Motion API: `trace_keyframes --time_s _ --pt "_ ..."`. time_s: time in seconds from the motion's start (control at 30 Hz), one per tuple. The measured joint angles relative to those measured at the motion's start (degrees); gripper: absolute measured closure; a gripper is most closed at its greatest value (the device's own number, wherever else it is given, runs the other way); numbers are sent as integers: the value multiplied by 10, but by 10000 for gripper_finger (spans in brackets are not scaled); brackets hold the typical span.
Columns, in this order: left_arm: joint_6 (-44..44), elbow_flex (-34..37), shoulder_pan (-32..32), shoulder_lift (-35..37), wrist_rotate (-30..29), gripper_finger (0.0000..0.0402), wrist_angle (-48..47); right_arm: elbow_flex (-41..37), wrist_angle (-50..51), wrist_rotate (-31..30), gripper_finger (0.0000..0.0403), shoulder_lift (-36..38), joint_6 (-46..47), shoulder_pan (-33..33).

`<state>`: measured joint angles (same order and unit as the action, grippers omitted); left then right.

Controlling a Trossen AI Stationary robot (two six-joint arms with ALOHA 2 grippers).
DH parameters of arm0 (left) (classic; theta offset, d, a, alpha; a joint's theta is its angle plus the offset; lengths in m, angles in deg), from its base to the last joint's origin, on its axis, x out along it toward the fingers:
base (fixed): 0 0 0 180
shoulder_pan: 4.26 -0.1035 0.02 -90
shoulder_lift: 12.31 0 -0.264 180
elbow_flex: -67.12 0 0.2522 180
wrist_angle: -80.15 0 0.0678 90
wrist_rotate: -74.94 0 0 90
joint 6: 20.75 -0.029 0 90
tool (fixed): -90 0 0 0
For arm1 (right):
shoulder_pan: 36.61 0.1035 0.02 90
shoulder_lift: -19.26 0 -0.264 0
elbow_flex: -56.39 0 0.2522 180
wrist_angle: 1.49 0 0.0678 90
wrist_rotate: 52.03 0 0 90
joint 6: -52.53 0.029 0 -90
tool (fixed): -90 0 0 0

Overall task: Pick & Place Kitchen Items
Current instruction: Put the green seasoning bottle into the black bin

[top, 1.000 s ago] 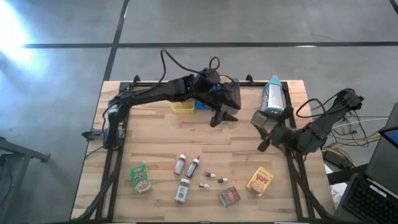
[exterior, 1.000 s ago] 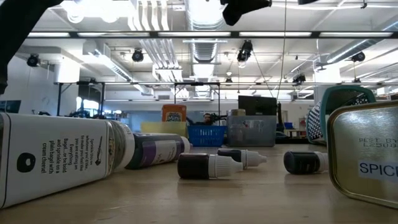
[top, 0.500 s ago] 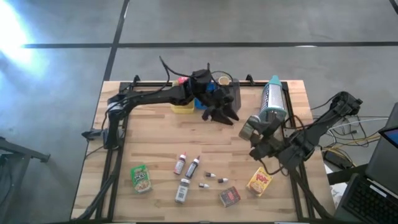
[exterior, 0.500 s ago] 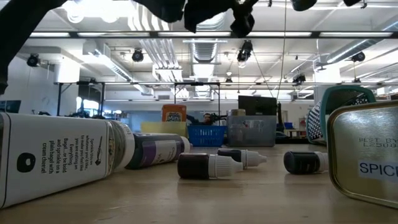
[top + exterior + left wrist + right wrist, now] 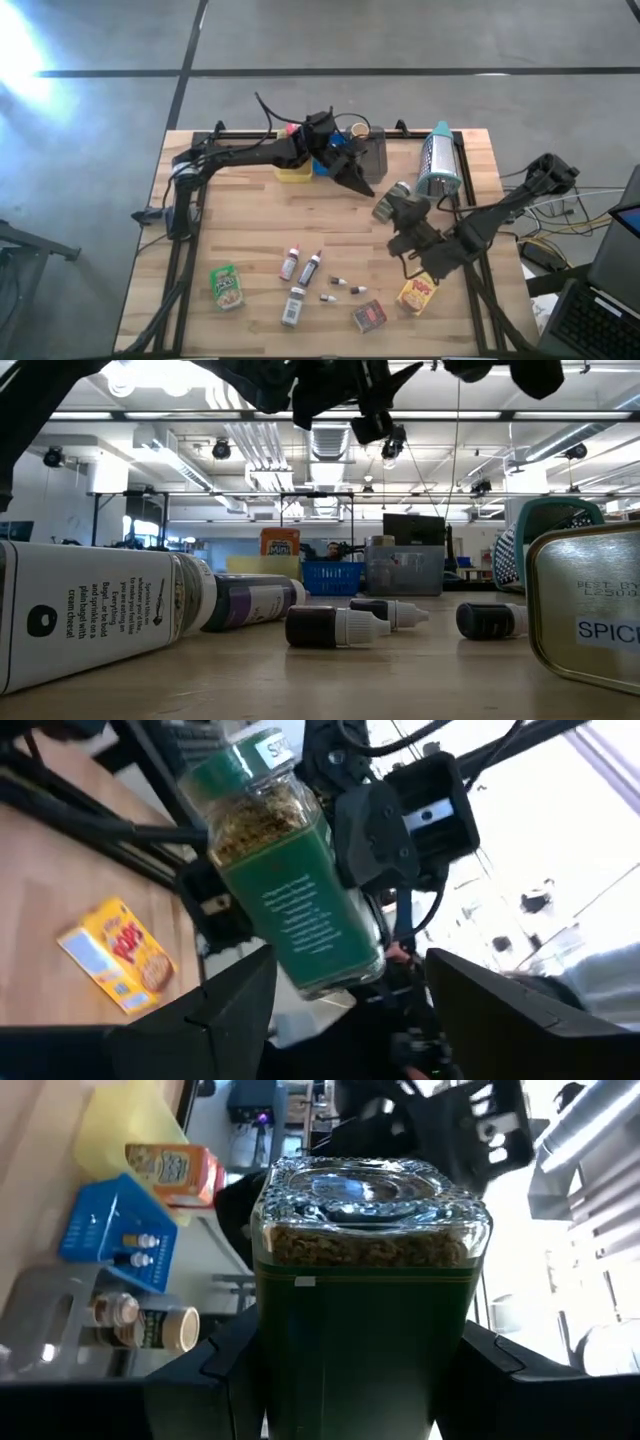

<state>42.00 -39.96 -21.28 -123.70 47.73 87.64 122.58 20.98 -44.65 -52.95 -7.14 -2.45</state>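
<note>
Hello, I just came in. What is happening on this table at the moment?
The right gripper holds a green-labelled spice jar above the middle of the wooden table. The left gripper hovers open just beside the jar, near the yellow, blue and grey trays at the back. Small bottles, vials and snack pouches lie along the front of the table, not picked up.

A tin [image 5: 590,615] reads "SPICE"; the yellow pouch [image 5: 118,955] reads "POPS".

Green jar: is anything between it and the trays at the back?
Yes. The open left gripper hangs between the green jar, held in the right gripper, and the yellow tray and blue tray.
</note>
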Motion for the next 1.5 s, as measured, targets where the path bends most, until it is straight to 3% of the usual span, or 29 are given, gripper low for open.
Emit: trace_keyframes --time_s 0.47,1.5 --pt "80 0 9 0 3 140 -7 19 1 36 205 -8 -51 -27" --pt "68 0 28 0 -30 140 -22 52 -5 93 204 -12 -101 -70"
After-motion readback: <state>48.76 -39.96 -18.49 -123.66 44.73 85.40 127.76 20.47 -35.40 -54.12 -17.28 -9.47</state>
